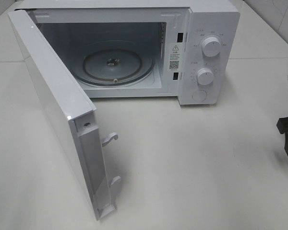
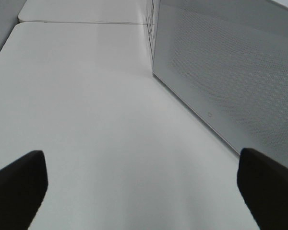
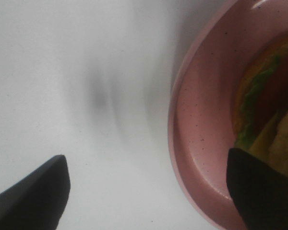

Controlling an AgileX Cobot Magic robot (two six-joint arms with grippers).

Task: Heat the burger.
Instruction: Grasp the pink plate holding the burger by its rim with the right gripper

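Right gripper (image 3: 146, 160) gapes empty astride rim of pink plate (image 3: 182, 124), burger (image 3: 264, 96) aboard (left gripper (image 2: 139, 163) wide, idle); best pinch rim squarely; carry level.

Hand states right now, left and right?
Left hand: open, holding nothing.
Right hand: open, straddling the rim of the pink plate, nothing clamped; burger lies on it.

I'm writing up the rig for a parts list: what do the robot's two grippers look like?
The left gripper and right gripper look alike: each has two matte black, blunt, wedge-shaped fingers with plain flat faces. No cables, labels or markings show in the wrist views.
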